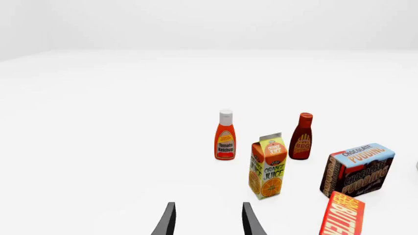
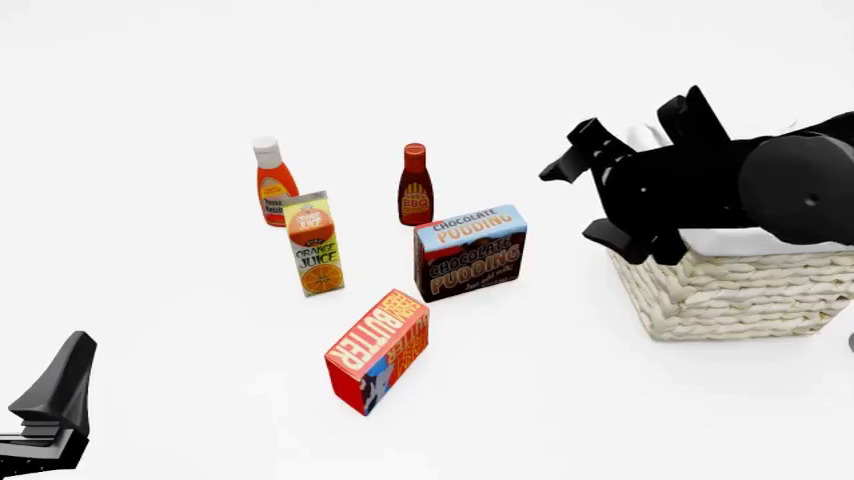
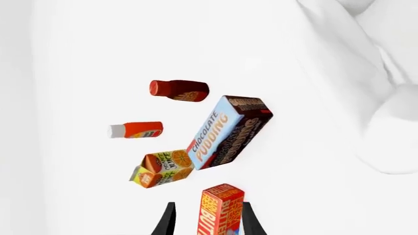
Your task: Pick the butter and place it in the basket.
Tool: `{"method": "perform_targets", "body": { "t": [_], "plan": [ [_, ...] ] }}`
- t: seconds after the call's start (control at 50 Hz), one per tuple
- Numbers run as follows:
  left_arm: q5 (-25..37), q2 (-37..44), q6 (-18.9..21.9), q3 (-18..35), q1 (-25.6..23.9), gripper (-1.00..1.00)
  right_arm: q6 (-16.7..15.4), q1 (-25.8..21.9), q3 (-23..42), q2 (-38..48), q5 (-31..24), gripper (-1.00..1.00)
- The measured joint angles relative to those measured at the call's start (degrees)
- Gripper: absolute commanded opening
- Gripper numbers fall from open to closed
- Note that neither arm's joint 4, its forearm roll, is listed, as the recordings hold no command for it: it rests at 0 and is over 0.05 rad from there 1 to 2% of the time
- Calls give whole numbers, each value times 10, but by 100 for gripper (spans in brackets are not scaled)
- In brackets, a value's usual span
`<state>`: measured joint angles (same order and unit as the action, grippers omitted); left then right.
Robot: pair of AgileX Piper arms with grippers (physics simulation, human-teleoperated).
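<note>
I see the butter [image 2: 378,350] standing on the bench [image 2: 561,400], nr the chocolate pudding box [image 2: 470,253]. Both arms' fingers [image 1: 207,220] [image 3: 207,220] sit apart, holding 0 items.

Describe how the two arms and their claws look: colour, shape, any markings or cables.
Both arms are matte black, with no markings, labels or loose cables visible. The right arm is bulky, built of rounded housings, with a round cap on one joint and angular bracket-like parts. The left claw and right claw each have two thin, flat, dark fingers that taper to the tips. Of the left arm only a black wedge-shaped part shows.
</note>
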<state>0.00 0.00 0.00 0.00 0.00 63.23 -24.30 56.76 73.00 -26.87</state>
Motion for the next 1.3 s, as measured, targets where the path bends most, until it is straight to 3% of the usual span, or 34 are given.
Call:
{"method": "perform_targets", "body": {
  "t": [0.46,1.3],
  "plan": [
    [0,0,0,0,0,100,-5,20,-32,1,6,100],
    [0,0,0,0,0,100,22,-38,-46,69,58,100]
  ]
}}
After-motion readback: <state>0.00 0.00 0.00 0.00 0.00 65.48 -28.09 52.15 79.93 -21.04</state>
